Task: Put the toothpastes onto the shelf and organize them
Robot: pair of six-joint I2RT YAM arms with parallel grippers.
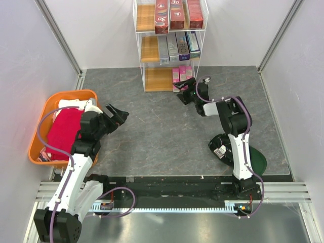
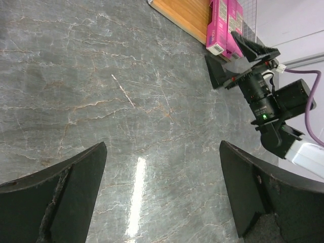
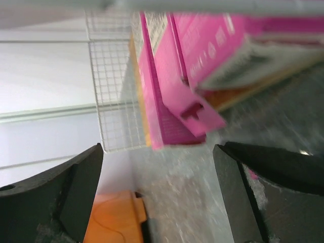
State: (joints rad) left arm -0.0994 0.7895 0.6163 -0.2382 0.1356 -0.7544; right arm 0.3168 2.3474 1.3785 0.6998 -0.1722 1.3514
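The right gripper (image 3: 158,152) is spread wide and holds nothing. It is low over the table (image 1: 152,131), just in front of the pink boxes (image 3: 172,96). These stand side by side at the right end of the bottom tier of the shelf (image 1: 158,80). The end flap of the middle one looks loose, though the wrist view is blurred. On the middle tier stand the grey and purple boxes (image 1: 177,46), and on the top tier the red boxes (image 1: 174,15).

The left gripper (image 2: 163,147) is also spread and empty. It hangs over bare table, well apart from the shelf and beside the tub (image 1: 38,136), which holds a red cloth (image 1: 66,129).
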